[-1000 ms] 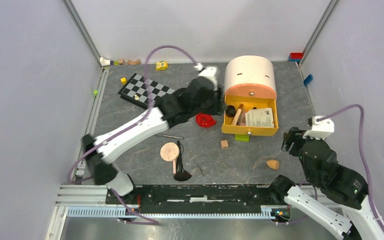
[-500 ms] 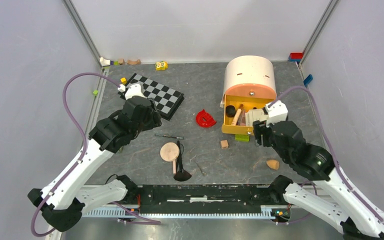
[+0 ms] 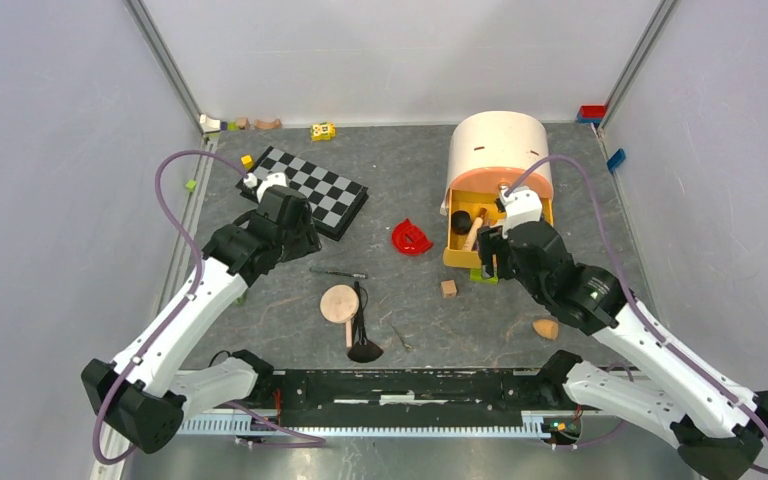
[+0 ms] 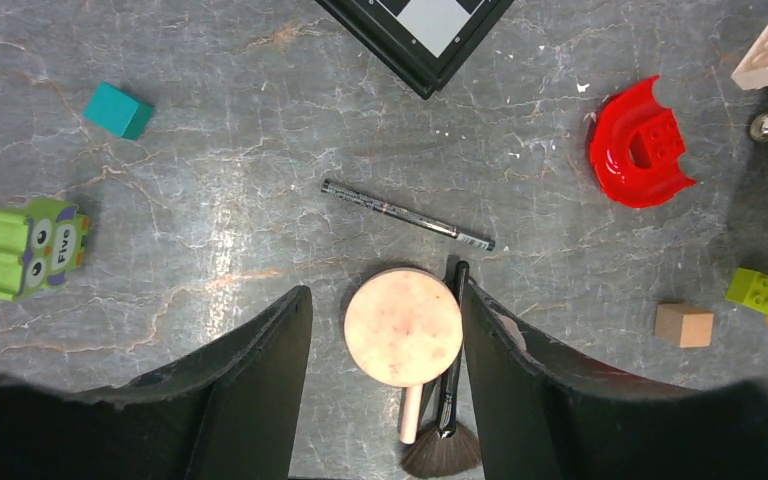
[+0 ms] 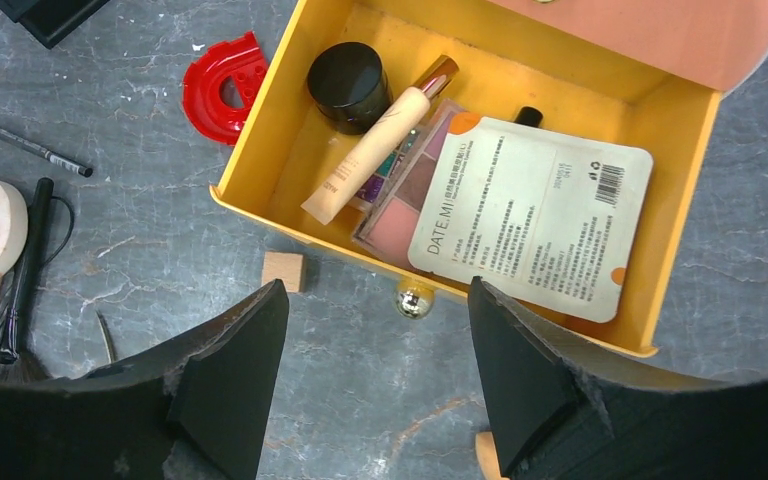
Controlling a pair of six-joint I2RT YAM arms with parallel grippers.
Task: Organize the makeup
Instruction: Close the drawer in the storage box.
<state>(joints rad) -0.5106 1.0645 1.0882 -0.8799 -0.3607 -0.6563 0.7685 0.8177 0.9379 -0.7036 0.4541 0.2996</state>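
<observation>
The left pincer (image 4: 385, 295) gapes empty above the peach compact (image 4: 403, 325) on the worktop (image 4: 210, 200); the right pincer (image 5: 378, 290), likewise, over the yellow drawer (image 5: 270, 140). The black brush (image 4: 452, 360) apparently touches the compact: closing may snag both.

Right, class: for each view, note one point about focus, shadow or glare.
Top external: even light, only faint shadows on the table. Left wrist: round compact sharp, gripper fingers dark, little detail. Right wrist: sachet print legible, drawer knob glints.
</observation>
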